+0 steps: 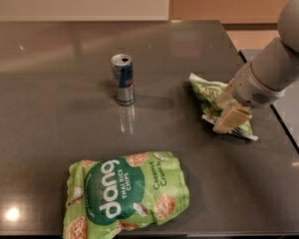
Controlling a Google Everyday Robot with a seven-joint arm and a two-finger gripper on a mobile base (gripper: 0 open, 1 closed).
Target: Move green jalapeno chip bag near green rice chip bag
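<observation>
The green jalapeno chip bag (208, 94) is small, crinkled and green, with a white strip at its near end. It lies on the right part of the dark table (50, 108). My gripper (230, 114) comes in from the right on a grey arm and sits low over the bag's near right end, touching or almost touching it. The green rice chip bag (125, 194) is large and light green with white "dang" lettering. It lies flat near the table's front edge, well left of and in front of the gripper.
A blue and silver drink can (123, 79) stands upright near the table's middle, left of the jalapeno bag. The table's right edge (284, 133) runs close behind the gripper. A pale wall lies beyond the far edge.
</observation>
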